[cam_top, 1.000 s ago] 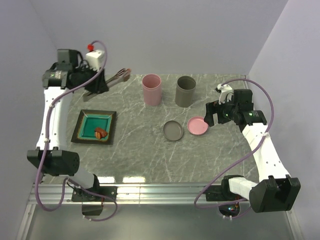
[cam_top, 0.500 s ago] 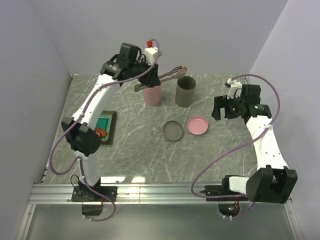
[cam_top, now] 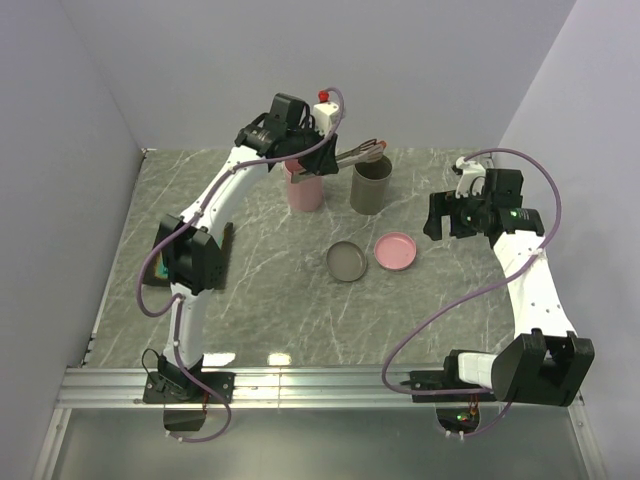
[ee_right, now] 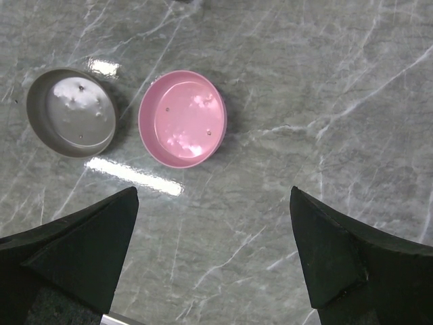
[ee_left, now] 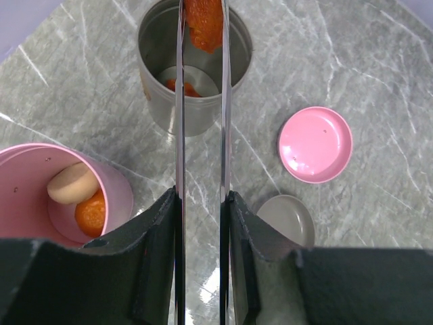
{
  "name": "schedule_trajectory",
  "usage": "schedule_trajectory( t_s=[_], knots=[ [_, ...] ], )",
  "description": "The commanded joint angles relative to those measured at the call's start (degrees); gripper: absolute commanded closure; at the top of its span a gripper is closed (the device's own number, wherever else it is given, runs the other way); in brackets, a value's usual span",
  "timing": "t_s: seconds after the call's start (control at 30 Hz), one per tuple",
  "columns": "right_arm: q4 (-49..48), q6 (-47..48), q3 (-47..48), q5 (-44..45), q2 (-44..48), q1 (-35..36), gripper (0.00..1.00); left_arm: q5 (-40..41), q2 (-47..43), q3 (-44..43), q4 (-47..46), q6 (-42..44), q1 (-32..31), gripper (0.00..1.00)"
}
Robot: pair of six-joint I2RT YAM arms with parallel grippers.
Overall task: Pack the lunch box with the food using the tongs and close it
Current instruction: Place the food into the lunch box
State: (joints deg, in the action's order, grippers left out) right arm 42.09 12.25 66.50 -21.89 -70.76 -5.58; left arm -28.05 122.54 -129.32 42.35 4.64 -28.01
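As the left gripper (ee_left: 201, 211) clamps the tongs (ee_left: 179, 135) by their two slim arms, these run nearly parallel, pressed inward. Their tips pinch an orange-red food piece (ee_left: 204, 27) directly over the mouth of the grey cup (ee_left: 159, 101), within its rim. A second orange piece (ee_left: 191, 89) lies on that cup's floor. The pink cup (ee_left: 27, 176), just beside the grey one with a narrow strip of marble between, holds a tan ball (ee_left: 71, 184) and an orange ball (ee_left: 91, 211). Nearer the arm bases, the pink lid (ee_right: 183, 118) and grey lid (ee_right: 71, 112) lie hollow side up, close but apart, with bare marble table (ee_right: 325, 81) around them. The right gripper (ee_right: 211, 203) hangs above that open ground, fingers spread wide, holding nothing. The teal tray (cam_top: 157, 268) sits toward the left edge, mostly hidden behind the left arm.
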Motion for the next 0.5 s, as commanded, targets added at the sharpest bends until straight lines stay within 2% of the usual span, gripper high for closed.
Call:
schedule_trajectory(
  t_s=[0.0,0.33,0.47],
  knots=[
    [0.5,0.0,2.3,-0.7,-0.6,-0.3,0.00,0.5,-0.5,-1.2,-4.8,-0.9,-0.2,0.74],
    [0.4,0.1,2.2,-0.6,-0.6,-0.3,0.00,0.7,1.2,-1.7,-4.0,-0.9,-0.4,0.68],
    [0.6,0.1,2.4,-0.8,-0.8,-0.2,0.00,0.9,0.7,-1.4,-3.9,-0.9,-0.4,0.60]
  ],
)
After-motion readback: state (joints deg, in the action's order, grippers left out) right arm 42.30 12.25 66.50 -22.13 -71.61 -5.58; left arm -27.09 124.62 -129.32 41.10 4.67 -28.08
